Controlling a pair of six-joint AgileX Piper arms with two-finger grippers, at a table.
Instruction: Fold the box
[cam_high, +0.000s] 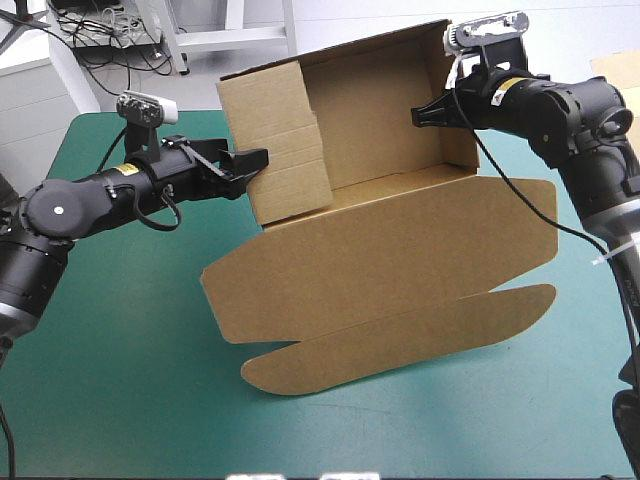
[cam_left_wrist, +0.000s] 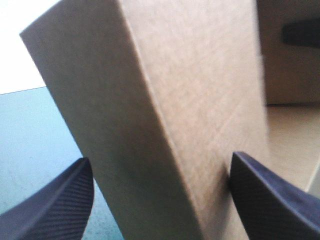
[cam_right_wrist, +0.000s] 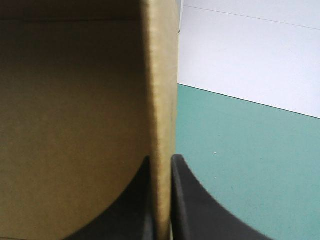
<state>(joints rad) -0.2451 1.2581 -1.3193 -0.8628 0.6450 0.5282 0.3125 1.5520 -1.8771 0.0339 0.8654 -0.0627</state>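
Box (cam_high: 400, 250): brown, centre of the frame; back and side walls stand raised in the upper half, and the broad lid panel and rounded flap hang down toward the bottom.
Counter (cam_high: 110, 360): teal-green cover under the box.
Left claw (cam_high: 248, 163): middle left; black fingers spread wide, straddling the box's left wall.
Right claw (cam_high: 432, 112): upper right; fingers pinched onto the right wall.
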